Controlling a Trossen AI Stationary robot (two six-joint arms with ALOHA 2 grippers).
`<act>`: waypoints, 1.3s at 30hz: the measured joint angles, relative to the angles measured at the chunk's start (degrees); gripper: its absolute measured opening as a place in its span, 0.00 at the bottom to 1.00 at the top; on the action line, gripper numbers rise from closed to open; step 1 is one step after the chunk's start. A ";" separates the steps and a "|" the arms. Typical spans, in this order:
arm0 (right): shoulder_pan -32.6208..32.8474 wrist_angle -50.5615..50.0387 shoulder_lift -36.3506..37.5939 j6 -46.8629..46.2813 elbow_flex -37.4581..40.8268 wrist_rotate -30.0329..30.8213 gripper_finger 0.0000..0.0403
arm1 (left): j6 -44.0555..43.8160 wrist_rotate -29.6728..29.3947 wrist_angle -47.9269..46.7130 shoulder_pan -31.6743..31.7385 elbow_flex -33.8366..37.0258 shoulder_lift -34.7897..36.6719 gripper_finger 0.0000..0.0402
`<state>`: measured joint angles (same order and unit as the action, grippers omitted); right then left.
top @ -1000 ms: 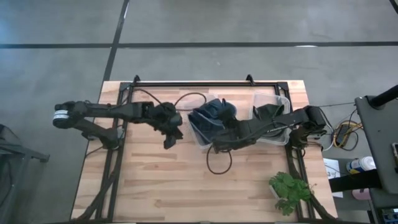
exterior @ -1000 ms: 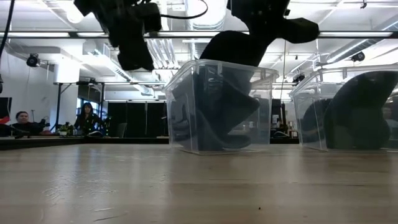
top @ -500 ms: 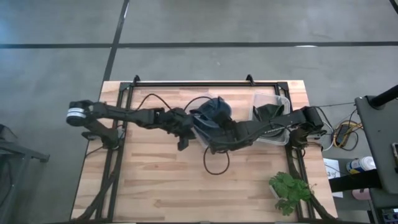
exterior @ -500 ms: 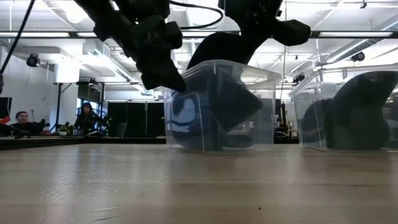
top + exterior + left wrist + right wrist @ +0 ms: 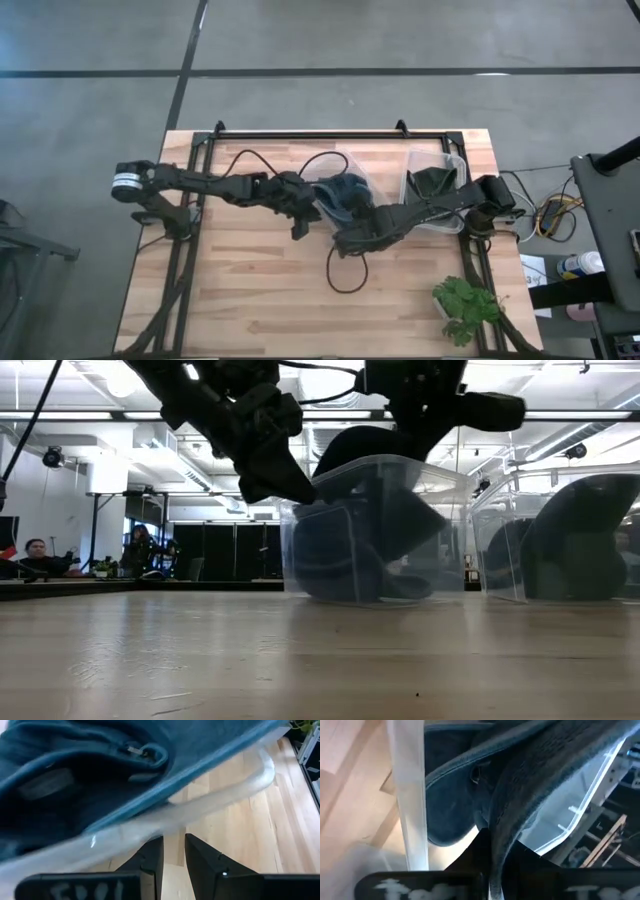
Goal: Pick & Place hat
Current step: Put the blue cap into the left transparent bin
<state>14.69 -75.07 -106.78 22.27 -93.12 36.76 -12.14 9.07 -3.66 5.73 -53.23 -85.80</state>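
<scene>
The pale wood-plank counter [image 5: 250, 290] carries two clear bins: one [image 5: 345, 195] near the middle, another [image 5: 440, 190] beside it toward the right edge. A green plant [image 5: 465, 305] stands at the near right corner. A black cable [image 5: 345, 270] loops across the boards.

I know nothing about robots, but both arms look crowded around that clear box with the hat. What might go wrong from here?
The left gripper presses against the clear bin; more pushing might slide or tip it.

The right gripper is shut on the dark hat, which is inside the bin. Pulling it may drag the bin along or snag the fabric.

Both arms meet at the same bin, so they might bump each other.
</scene>
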 joint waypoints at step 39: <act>2.71 -15.02 0.92 -20.06 -5.79 5.67 0.42 | 6.61 5.86 8.22 1.67 -15.97 -13.34 0.18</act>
<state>17.41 -90.09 -105.87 2.21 -98.91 42.44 -5.53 14.92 4.56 7.40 -69.21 -99.14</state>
